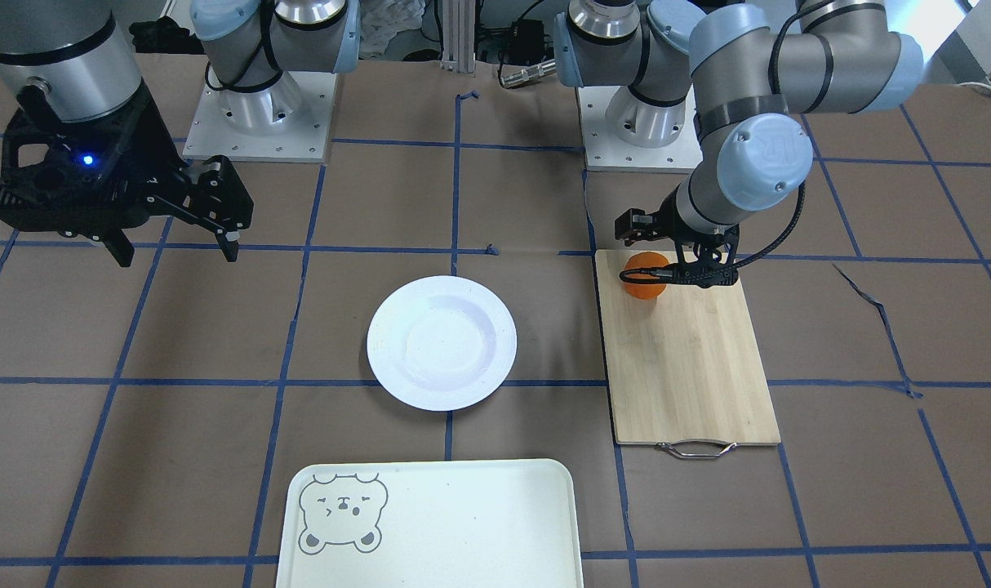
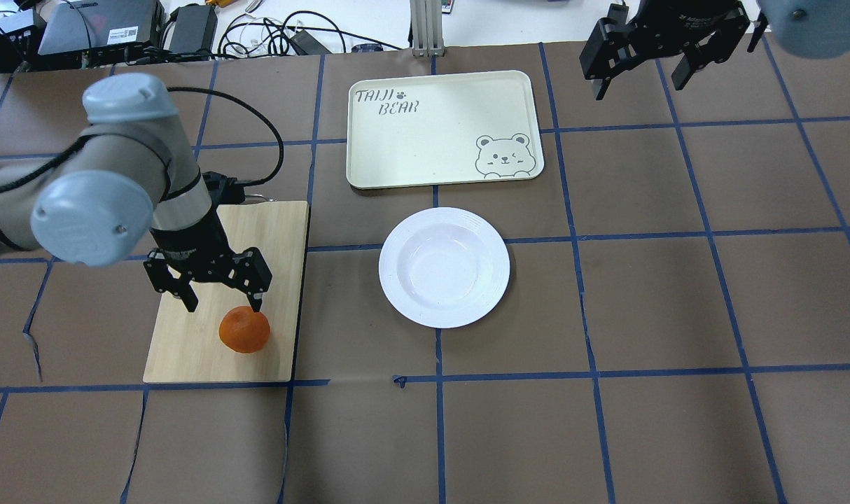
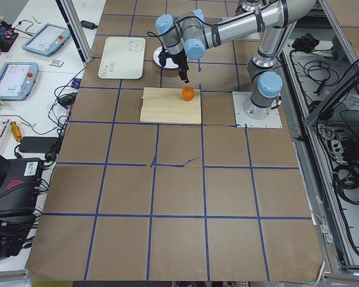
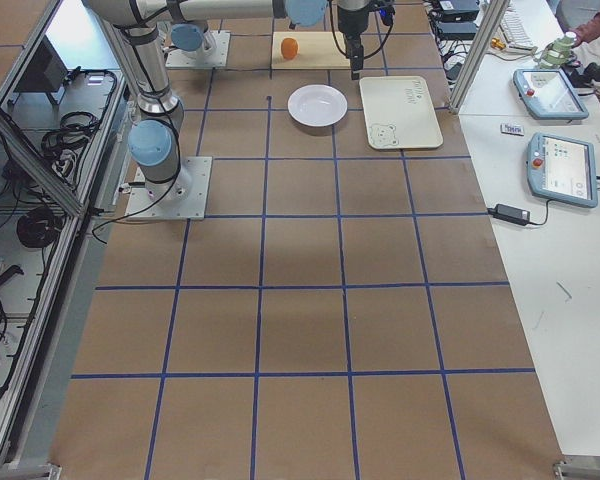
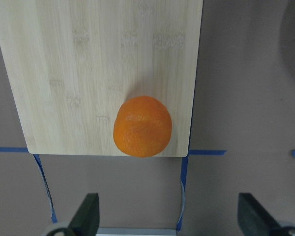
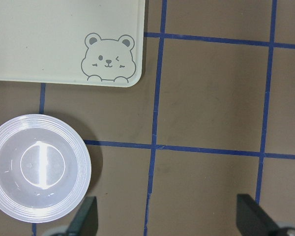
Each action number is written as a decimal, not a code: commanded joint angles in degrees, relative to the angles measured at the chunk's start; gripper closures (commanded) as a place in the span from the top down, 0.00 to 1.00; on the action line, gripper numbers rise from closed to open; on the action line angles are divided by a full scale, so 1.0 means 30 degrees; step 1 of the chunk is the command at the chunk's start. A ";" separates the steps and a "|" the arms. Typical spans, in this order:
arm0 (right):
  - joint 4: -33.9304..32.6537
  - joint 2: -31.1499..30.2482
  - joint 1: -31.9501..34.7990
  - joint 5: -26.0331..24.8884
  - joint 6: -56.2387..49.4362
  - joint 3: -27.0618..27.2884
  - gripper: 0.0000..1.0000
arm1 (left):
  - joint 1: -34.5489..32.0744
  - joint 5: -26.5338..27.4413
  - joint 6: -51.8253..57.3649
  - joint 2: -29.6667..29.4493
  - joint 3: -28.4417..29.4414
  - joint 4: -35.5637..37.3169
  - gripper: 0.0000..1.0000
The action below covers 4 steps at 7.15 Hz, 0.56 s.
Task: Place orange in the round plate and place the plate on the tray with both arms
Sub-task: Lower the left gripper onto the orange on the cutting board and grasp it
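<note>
The orange lies on a bamboo board, near the board's corner closest to the robot. My left gripper hangs open a little above it; in the left wrist view the orange sits just ahead of the spread fingers of that gripper. The white round plate rests empty at the table's middle, with the pale bear tray just beyond it. High over the far right of the table, my right gripper is open and holds nothing; its wrist view shows the plate and the tray below.
The bamboo board has a metal handle on its end away from the robot. Brown paper with blue tape lines covers the table. Cables and devices lie beyond the far edge.
</note>
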 commanded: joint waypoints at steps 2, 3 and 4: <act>-0.0029 0.0032 -0.0034 0.0030 0.0030 0.0058 1.00 | 0.0601 -0.0251 0.1614 -0.2011 -0.2326 0.3866 1.00; -0.0029 0.0032 -0.0005 0.0030 0.0030 0.0058 1.00 | 0.0601 -0.0574 0.1643 -0.2307 -0.2327 0.3902 1.00; -0.0029 0.0032 -0.0034 0.0030 0.0030 0.0058 1.00 | 0.0601 -0.0549 0.1701 -0.2397 -0.2153 0.3960 0.75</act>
